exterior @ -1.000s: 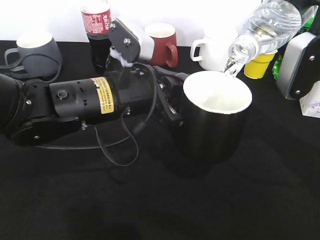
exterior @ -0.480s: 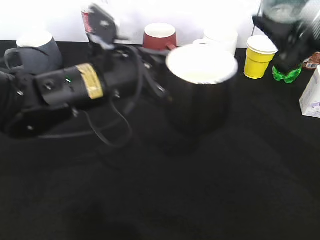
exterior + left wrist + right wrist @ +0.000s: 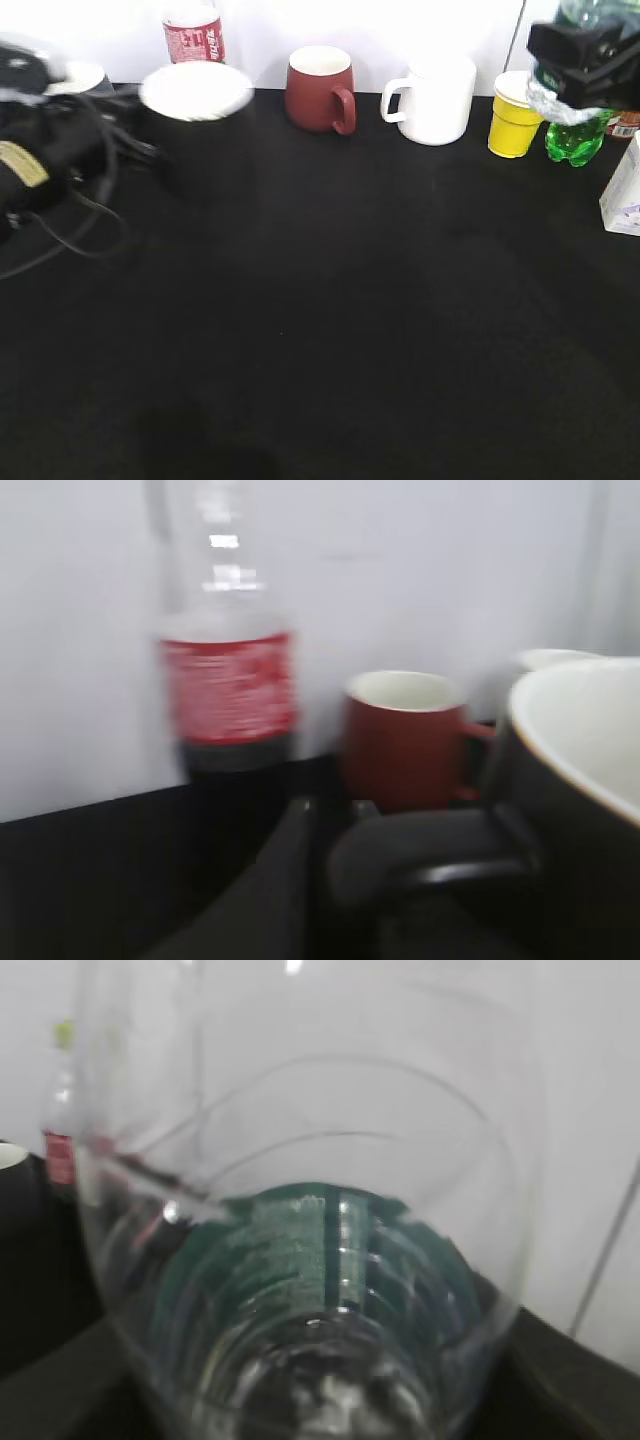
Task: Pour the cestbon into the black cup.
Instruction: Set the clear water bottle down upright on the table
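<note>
The black cup (image 3: pixel 192 140), glossy with a white inside, hangs at the far left, blurred by motion. My left gripper (image 3: pixel 125 150) is shut on its loop handle. In the left wrist view the cup (image 3: pixel 585 780) fills the right side and its handle (image 3: pixel 430 855) lies against my left gripper's (image 3: pixel 330 880) dark finger. My right gripper (image 3: pixel 585 50) at the top right is shut on the cestbon (image 3: pixel 556 104), far from the cup. In the right wrist view the clear bottle with its green label (image 3: pixel 310 1250) fills the frame and hides the jaws.
Along the back wall stand a cola bottle (image 3: pixel 195 35), a dark red mug (image 3: pixel 320 90), a white mug (image 3: pixel 435 100), a yellow cup (image 3: pixel 515 120) and a green soda bottle (image 3: pixel 573 145). A grey mug (image 3: pixel 85 75) is half hidden behind my left arm. A white carton (image 3: pixel 625 190) stands at the right edge.
The cestbon has stopped pouring and tipped back; my right gripper still holds it at the top right. My left arm has swung the black cup from the middle to the far left.
</note>
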